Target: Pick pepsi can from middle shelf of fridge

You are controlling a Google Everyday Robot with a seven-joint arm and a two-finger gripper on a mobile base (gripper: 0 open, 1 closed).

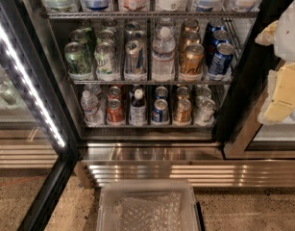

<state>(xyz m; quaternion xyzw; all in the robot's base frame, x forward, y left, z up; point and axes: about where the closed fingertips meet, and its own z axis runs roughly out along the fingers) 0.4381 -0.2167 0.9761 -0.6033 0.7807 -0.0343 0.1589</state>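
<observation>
Upright on the middle shelf (152,81) of the fridge (161,173), the pepsi can (221,58) stands at the front of the rightmost row, its long axis vertical and its silver top facing up. More blue cans line up behind it, and a gold can (191,59) stands just beside it on the left, with a clear water bottle (163,52) further left.

The gripper (281,81) hangs at the right edge of the view, outside the fridge and apart from the can. It seems to touch nothing, though part of it is cut off, and it is open. A clear bin (104,201) sits on the floor below.
</observation>
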